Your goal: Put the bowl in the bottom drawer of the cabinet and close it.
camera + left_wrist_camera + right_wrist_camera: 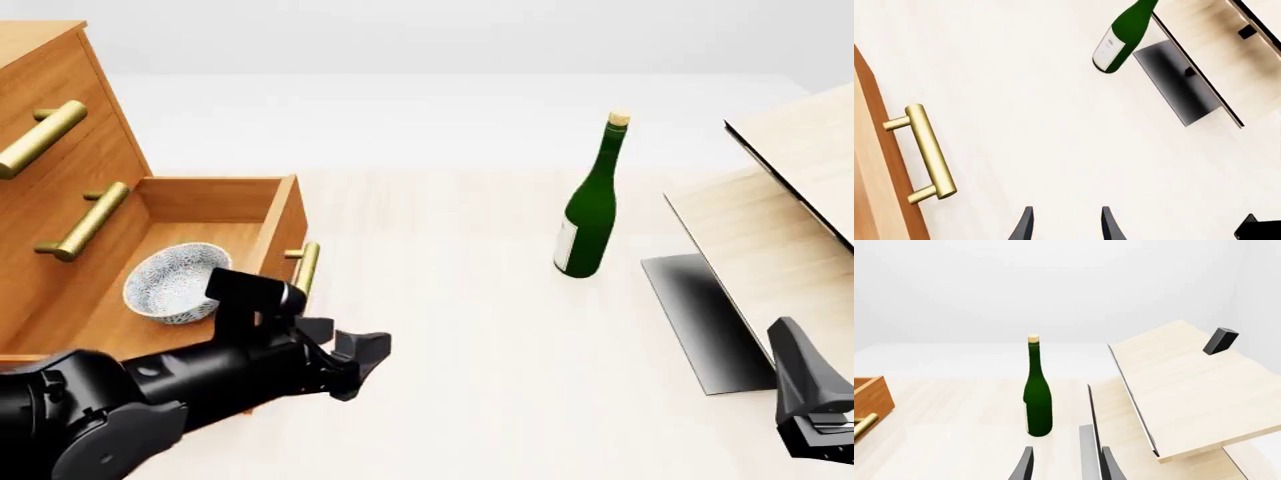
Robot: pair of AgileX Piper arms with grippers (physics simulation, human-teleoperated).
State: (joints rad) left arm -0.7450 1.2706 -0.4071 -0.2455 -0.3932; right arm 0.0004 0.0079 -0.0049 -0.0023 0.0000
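Speckled bowl [175, 283] sits inside bottom drawer [262, 200], pulled open from orange-brown cabinet [54, 105] at scene's left. Left gripper [358, 362] hovers just beside drawer's brass handle [304, 268], near side, fingers [1025, 226] parted, holding nothing. Green bottle [591, 203] upright mid-table. Pale wood board [763, 235] leans at right. Right gripper [1066, 464] low at near right corner, fingers apart, empty.

Brass handle [923, 152], wooden cabinet [60, 130]
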